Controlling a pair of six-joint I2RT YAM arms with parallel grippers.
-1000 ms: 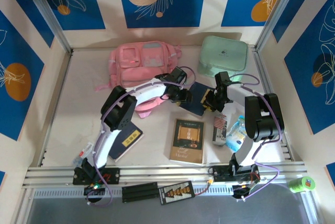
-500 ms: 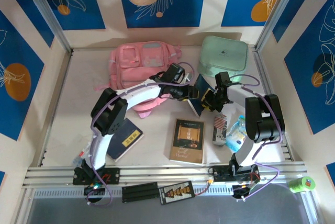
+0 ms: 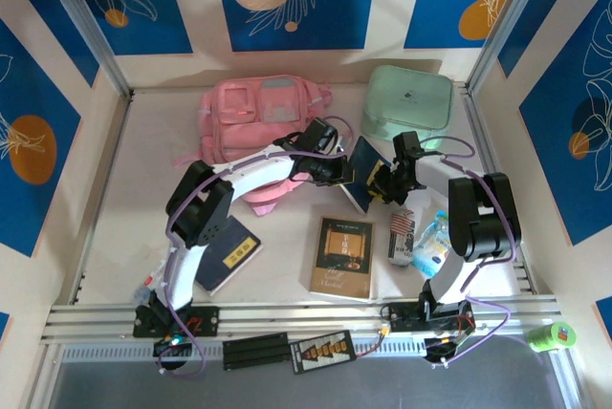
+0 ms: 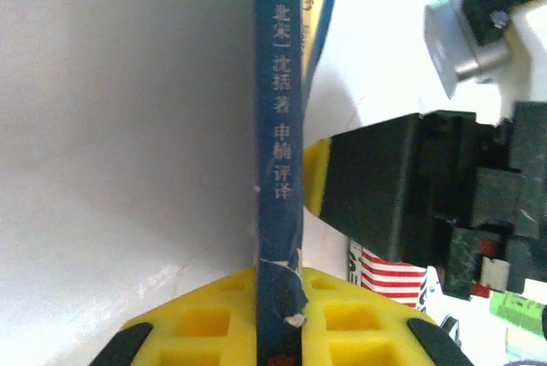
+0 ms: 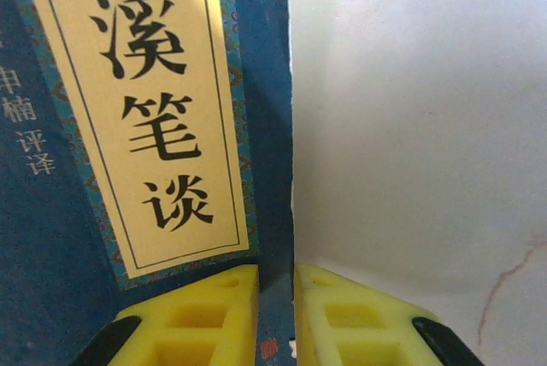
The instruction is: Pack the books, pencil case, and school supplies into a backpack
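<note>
The backpack (image 3: 251,115) lies flat on the worktop (image 3: 124,199), beyond and to the outer side of my left gripper (image 3: 337,170), away from my other arm. That is the direction the coming move has to go.

My left gripper is clamped on the spine edge of a navy book (image 3: 363,172). In my left wrist view the spine (image 4: 278,126) runs straight out from between my yellow pads (image 4: 205,323), so the book's long axis follows my reach.

The book stands tilted on edge between my two grippers. My right gripper (image 3: 385,180) pinches its opposite edge, and in my right wrist view the pads (image 5: 214,315) are closed on the cover beside the gold label (image 5: 137,118).

I judge the left arm the nearer one to the backpack, so the right should let go first. I cannot tell whether the backpack's opening is unzipped.
</note>
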